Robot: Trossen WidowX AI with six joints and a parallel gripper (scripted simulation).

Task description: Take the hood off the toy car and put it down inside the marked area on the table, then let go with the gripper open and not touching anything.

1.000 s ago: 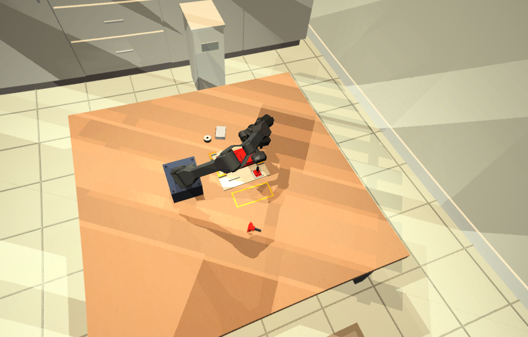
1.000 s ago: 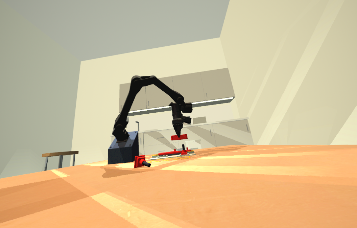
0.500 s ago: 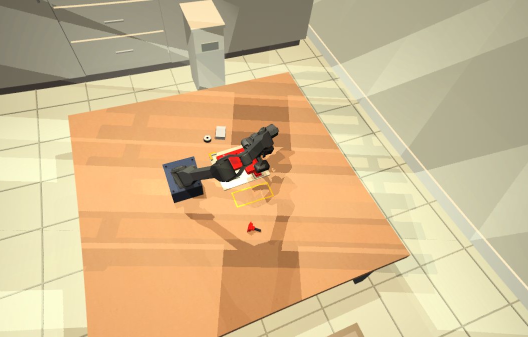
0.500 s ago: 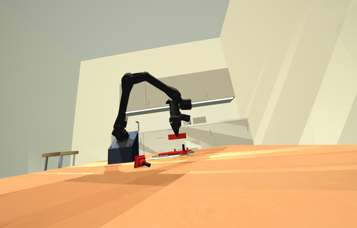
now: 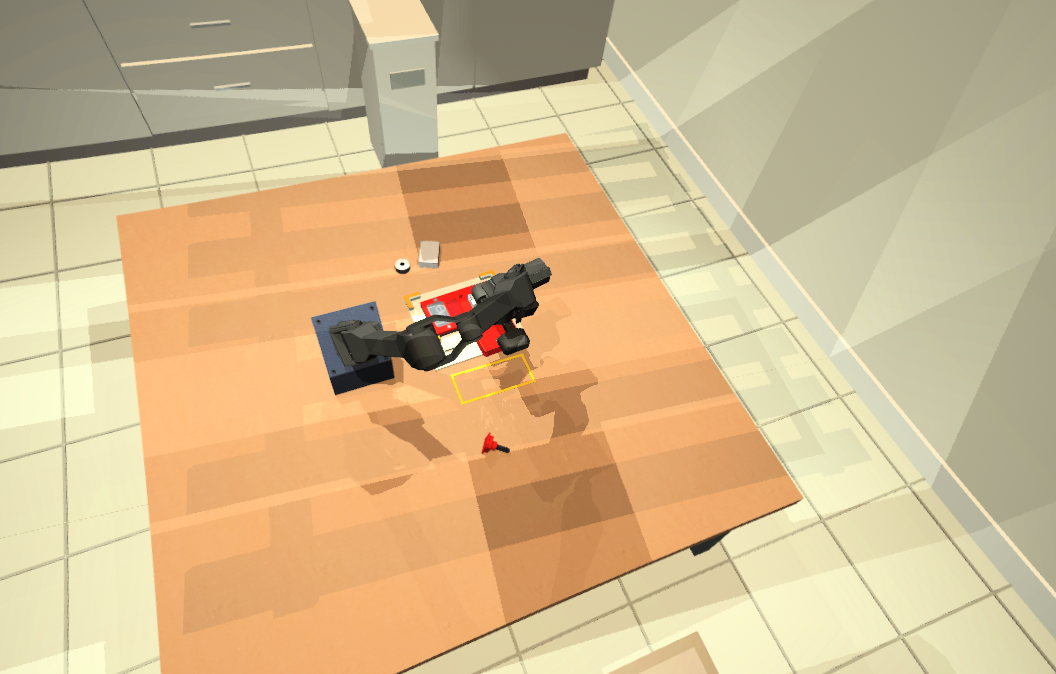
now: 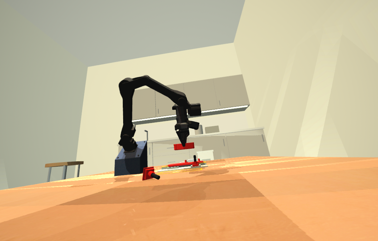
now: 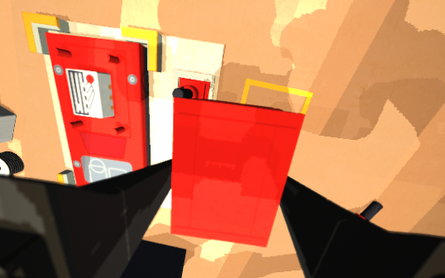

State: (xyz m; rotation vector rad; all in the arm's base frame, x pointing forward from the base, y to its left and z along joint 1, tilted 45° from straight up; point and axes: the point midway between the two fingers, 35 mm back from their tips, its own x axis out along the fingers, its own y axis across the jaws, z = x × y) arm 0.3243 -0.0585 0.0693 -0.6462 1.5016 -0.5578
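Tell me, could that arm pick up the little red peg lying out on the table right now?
Probably not yet. The gripper is shut on the red hood, held well above the table, so its fingers are occupied. The way to the red peg looks unobstructed, but the hood must be set down first.
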